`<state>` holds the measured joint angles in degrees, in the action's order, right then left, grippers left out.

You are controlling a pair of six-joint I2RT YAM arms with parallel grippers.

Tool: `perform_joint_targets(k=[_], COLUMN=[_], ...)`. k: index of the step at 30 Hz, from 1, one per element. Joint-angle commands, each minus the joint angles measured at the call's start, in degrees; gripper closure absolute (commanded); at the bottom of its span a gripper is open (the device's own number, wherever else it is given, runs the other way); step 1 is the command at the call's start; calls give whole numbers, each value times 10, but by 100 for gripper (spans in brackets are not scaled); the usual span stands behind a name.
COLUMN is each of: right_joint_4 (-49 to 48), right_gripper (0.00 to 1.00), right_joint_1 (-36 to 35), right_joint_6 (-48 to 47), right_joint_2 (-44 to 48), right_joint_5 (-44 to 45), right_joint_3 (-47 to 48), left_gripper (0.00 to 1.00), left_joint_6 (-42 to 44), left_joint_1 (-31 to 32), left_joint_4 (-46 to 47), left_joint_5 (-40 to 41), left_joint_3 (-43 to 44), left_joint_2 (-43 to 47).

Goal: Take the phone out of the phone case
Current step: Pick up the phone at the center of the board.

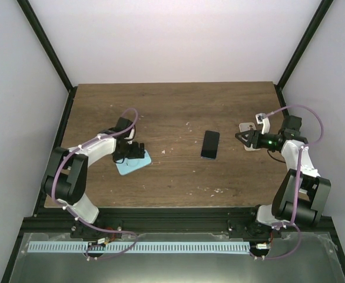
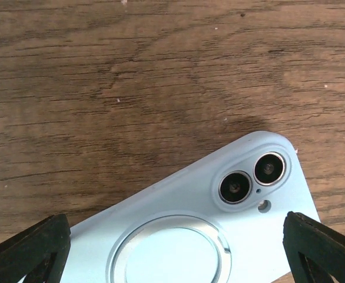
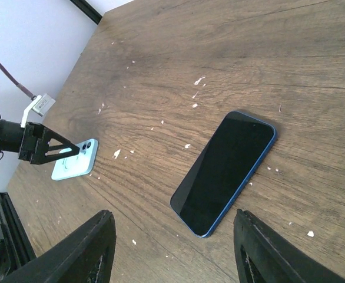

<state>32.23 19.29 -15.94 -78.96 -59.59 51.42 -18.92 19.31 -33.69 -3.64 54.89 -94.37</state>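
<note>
Pale walls close round a brown wood-grain surface point(image 1: 172, 106) flecked with small white crumbs. Over by its left edge, nearer the front-left corner than the back, the left fingers point(image 2: 28, 250) are spread wide apart above a light-blue phone case point(image 1: 125, 167), one on either side of it. I cannot tell whether they touch its edges. The case lies back up, showing a round ring and two glassy circles in its camera bump. Those are the lenses of a phone still inside.

Well apart from it, about mid-surface and a little toward the right edge, another phone point(image 1: 210, 144) lies flat with its dark screen up and a blue rim showing. It is not the one in the case, so to my eye the job is not done yet.

By the right edge, the right fingers point(image 3: 93, 250) are also spread apart with nothing between them, pointing toward the loose phone but not touching it.

The case looks soft, light and bendy. It would probably skid on the wood unless pinned, and a corner of its rim is the place to peel or pinch. The loose phone looks stiff, thin and slick, with glass that could crack if dropped. I'd take it across its two long edges near the middle, since lying flat it offers little to get under.
</note>
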Motion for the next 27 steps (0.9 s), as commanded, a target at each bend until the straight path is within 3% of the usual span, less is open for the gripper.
perform_joint_targets(k=[1,12,20,27], right_joint_4=[16,22,22,24], right_gripper=[45,45,45,45], right_joint_1=[-3,-4,-4,-3], right_joint_6=[-16,-18,-18,-21], right_joint_2=[0,-9,-11,-13], right_joint_5=[-19,-27,-28,-27], right_joint_3=[27,30,30,32], left_gripper=[0,0,0,0], left_joint_6=[-17,-78,-45,-12], left_joint_1=[1,26,126,143], left_joint_4=[17,25,-34,-100], left_joint_5=[-110,-135,-16,46], left_joint_3=[-42,-176,-116,-64], left_joint_2=[22,146,121,50])
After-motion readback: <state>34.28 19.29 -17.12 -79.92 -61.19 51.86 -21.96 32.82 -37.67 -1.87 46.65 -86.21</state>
